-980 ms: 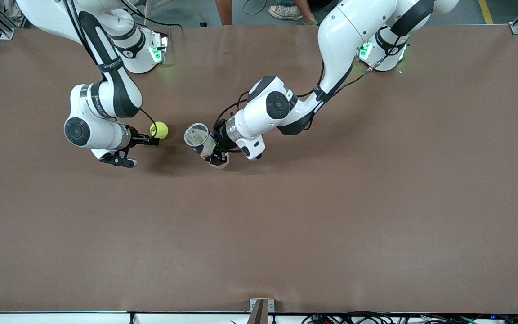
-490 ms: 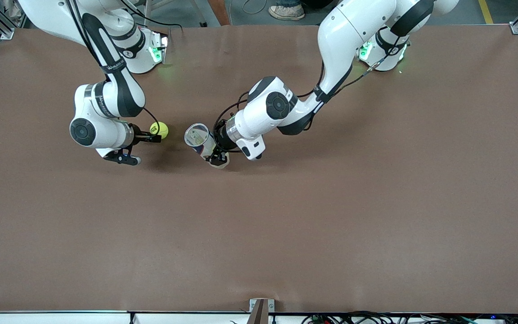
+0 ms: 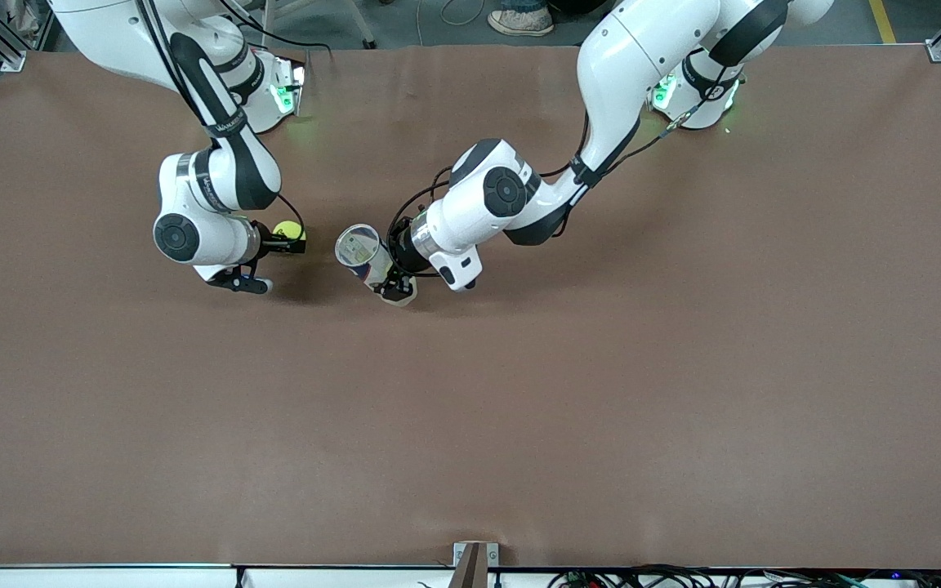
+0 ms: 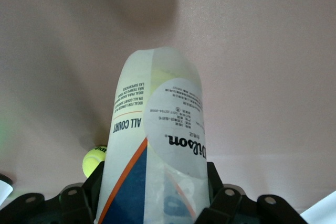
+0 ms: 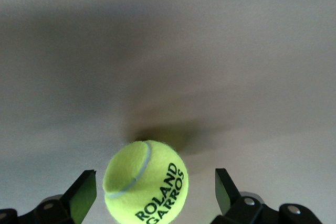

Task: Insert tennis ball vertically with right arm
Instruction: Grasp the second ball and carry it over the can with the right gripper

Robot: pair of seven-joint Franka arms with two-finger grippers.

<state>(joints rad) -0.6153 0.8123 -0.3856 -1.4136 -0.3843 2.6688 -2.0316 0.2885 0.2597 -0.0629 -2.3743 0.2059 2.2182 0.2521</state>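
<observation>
Since a second ago the right gripper [image 5: 152,192] has slid in around the tennis ball [image 3: 288,231], jaws apart and not touching it. Beside it, the left gripper [image 3: 389,282] clamps the ball can [image 3: 363,254] above the table [image 3: 601,392]. Closing off-centre could roll the ball away.

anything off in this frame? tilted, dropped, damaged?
Only the ball can is askew: the left gripper holds it by its lower body, tilted, mouth up. The tennis ball sits on the table between the open fingers of the right gripper, not yet gripped. No damage or spill.
</observation>
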